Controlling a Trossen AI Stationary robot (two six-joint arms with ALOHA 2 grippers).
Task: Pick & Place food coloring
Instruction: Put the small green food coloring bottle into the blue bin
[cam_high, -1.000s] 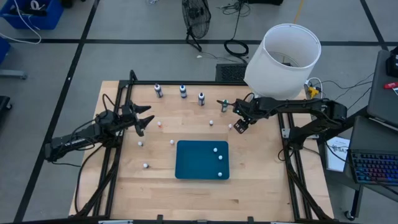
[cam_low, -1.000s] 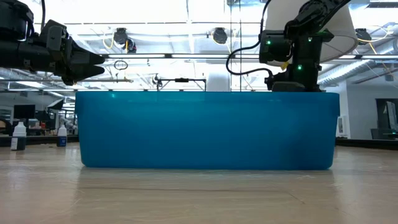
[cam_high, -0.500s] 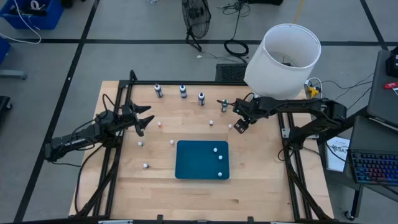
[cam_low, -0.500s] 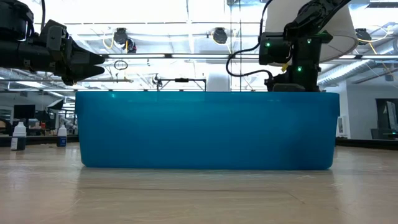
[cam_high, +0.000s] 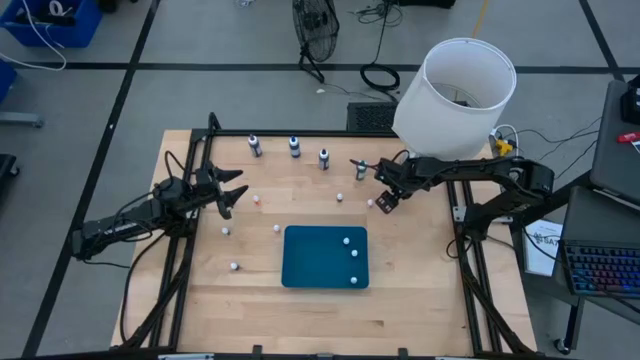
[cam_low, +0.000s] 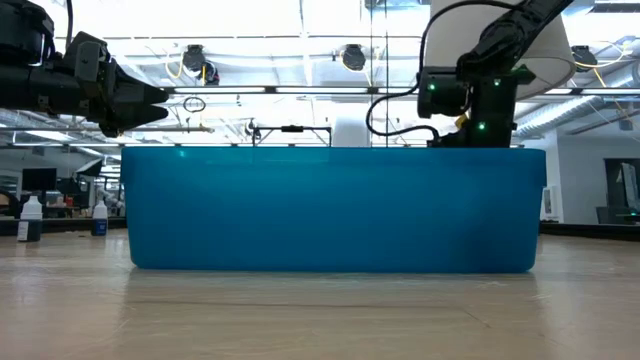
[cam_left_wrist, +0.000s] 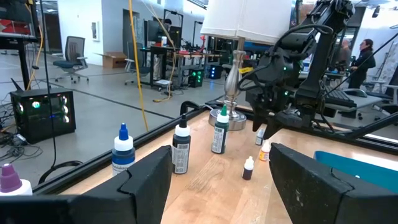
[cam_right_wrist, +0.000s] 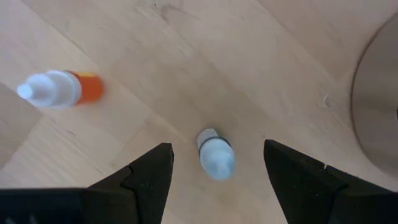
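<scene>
The approach step is judged to be in hand: the right gripper (cam_high: 385, 201) is poised above a small food coloring bottle (cam_right_wrist: 215, 154) on the wooden table (cam_high: 420, 290), near the lamp base. Its jaws are seen wide apart and empty, and in the right wrist view the whitish-capped bottle stands between the two fingers (cam_right_wrist: 140, 180), below them and not yet touched. A straight descent and a closing of the jaws on the bottle is what the next move is judged to call for, followed by a carry to the blue tray (cam_high: 300, 262), where three little bottles already stand. An orange bottle (cam_right_wrist: 57, 88) stands nearby, clear of the jaws. The left gripper (cam_high: 226, 194) is held open and empty over the table's left side.
</scene>
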